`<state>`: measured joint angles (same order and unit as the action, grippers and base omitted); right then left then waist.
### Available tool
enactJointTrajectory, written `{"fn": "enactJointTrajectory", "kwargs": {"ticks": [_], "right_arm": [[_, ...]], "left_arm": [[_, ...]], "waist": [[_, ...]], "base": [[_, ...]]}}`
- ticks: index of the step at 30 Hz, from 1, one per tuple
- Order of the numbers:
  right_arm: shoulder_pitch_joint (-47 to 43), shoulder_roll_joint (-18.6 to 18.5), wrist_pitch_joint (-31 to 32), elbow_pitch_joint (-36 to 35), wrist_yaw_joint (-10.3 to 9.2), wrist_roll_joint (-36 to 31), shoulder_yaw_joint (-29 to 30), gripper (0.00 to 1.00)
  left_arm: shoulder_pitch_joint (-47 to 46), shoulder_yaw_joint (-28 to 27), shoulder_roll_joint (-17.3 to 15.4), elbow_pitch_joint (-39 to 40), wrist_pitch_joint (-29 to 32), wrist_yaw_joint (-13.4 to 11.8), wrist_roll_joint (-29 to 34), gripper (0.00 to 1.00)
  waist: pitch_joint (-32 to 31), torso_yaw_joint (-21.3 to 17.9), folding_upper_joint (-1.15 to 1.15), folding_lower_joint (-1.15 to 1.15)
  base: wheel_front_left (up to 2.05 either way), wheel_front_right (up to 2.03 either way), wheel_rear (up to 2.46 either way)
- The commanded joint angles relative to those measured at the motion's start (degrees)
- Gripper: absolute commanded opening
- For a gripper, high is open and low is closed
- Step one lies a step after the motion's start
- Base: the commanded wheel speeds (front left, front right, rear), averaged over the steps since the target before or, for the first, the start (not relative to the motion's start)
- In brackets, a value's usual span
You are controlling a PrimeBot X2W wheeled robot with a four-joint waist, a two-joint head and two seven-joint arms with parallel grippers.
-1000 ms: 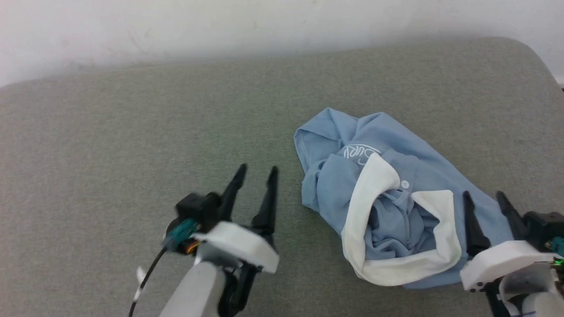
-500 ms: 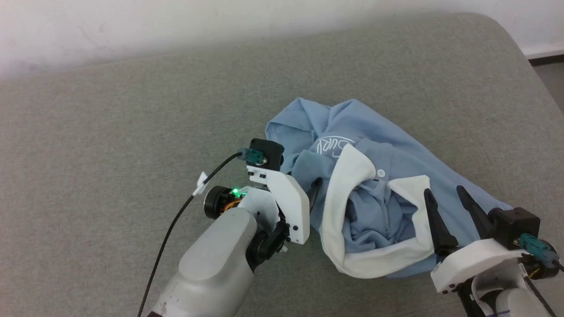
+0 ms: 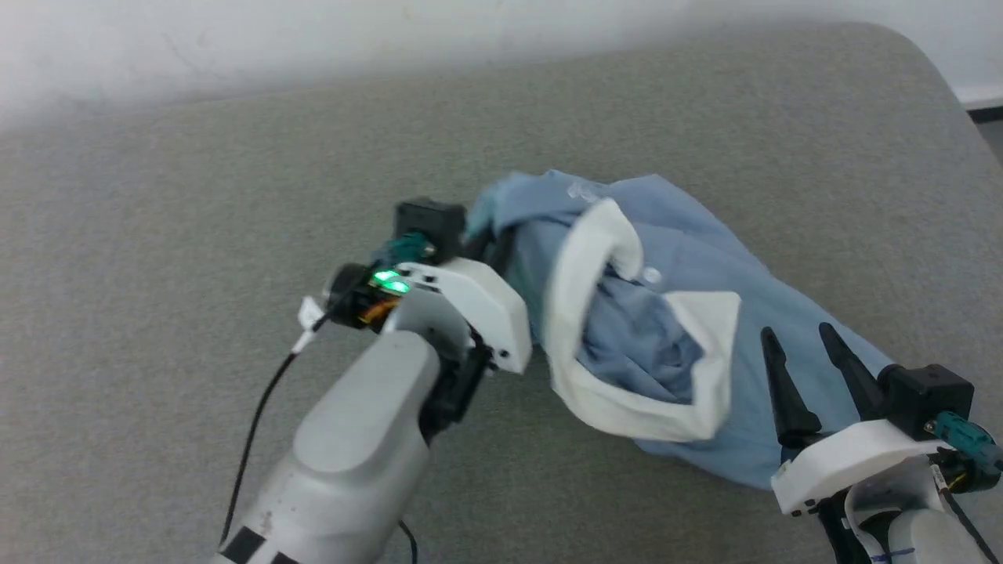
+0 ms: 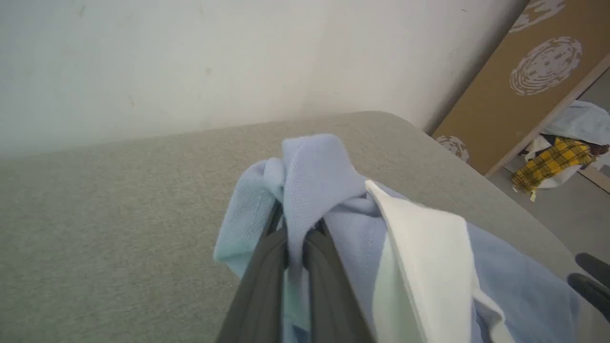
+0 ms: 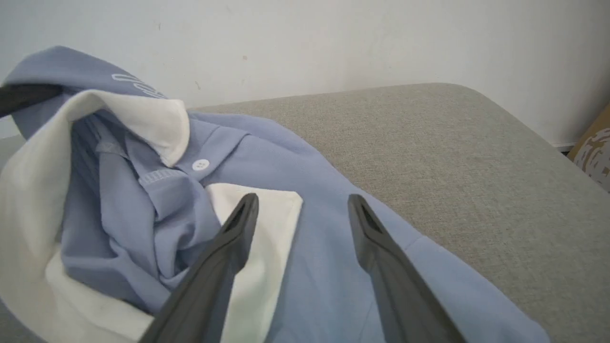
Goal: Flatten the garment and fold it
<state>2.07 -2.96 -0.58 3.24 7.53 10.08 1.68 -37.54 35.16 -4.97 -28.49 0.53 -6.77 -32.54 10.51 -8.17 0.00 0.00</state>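
While L tool clamps garment fold, R tool apart over near side.

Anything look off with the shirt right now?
The shirt is bunched, not flat: the left gripper is shut on a fold at its edge, and the white collar gapes open. The right gripper is open over it.
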Motion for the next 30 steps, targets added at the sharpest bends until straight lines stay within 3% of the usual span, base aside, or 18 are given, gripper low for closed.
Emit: {"fn": "enactJointTrajectory", "kwargs": {"ticks": [1, 6, 11, 17, 22, 23, 24, 27, 30], "right_arm": [[0.5, 0.1, -0.1, -0.4, -0.04, -0.1, 0.1, 1.0], [0.2, 0.1, 0.4, -0.9, -0.04, -0.3, 0.1, 1.0], [-0.3, 0.1, 1.2, -1.7, -0.04, -0.2, -0.3, 1.0], [-1.0, 0.1, 2.9, -2.6, -0.04, -0.3, 0.0, 1.0], [-2.2, 0.1, 7.7, -2.2, -0.04, -0.7, -0.9, 1.0], [-2.5, 0.1, 9.3, -2.1, -0.04, -0.9, -1.4, 1.0], [-2.8, 0.1, 10.6, -2.2, -0.04, -1.3, -1.8, 1.0], [-3.6, 0.1, 14.1, -2.9, -0.04, -2.1, -2.5, 1.0], [-4.0, 0.1, 17.3, -3.3, -0.04, -3.0, -1.8, 1.0]], "left_arm": [[-0.7, -0.7, -1.0, 0.4, -1.7, -0.6, 0.6, 0.0], [2.1, -5.2, -4.3, 4.2, -9.6, -4.0, 0.8, 0.0], [11.1, -10.7, -10.3, 11.0, -11.9, -9.1, -0.3, 0.0], [27.3, -15.1, -15.5, 20.3, -9.3, -15.1, -3.3, 0.0], [37.1, -15.5, -15.6, 23.9, -4.5, -16.2, -8.1, 0.0], [38.3, -15.2, -15.5, 24.2, -3.1, -15.9, -9.3, 0.39], [39.4, -15.1, -15.4, 24.5, -2.1, -15.6, -10.3, 0.98], [41.2, -15.8, -14.7, 25.8, -1.2, -14.8, -13.0, 1.0], [42.0, -17.7, -13.6, 27.2, -4.5, -14.3, -14.0, 1.0]], "waist": [[-0.8, 1.7, 0.0, 0.0], [-2.1, 4.9, 0.0, 0.0], [-2.8, 7.8, 0.0, 0.0], [-2.9, 10.4, 0.0, 0.0], [-3.2, 12.0, 0.0, 0.0], [-3.3, 12.3, 0.0, 0.0], [-3.4, 12.5, 0.0, 0.0], [-3.4, 12.9, 0.0, 0.0], [-3.2, 13.2, 0.0, 0.0]], "base": [[0.0, 0.0, 0.0], [0.0, 0.0, 0.0], [0.0, 0.0, 0.0], [0.0, 0.0, 0.0], [0.0, 0.0, 0.0], [0.0, 0.0, 0.0], [0.0, 0.0, 0.0], [0.0, 0.0, 0.0], [0.0, 0.0, 0.0]]}}
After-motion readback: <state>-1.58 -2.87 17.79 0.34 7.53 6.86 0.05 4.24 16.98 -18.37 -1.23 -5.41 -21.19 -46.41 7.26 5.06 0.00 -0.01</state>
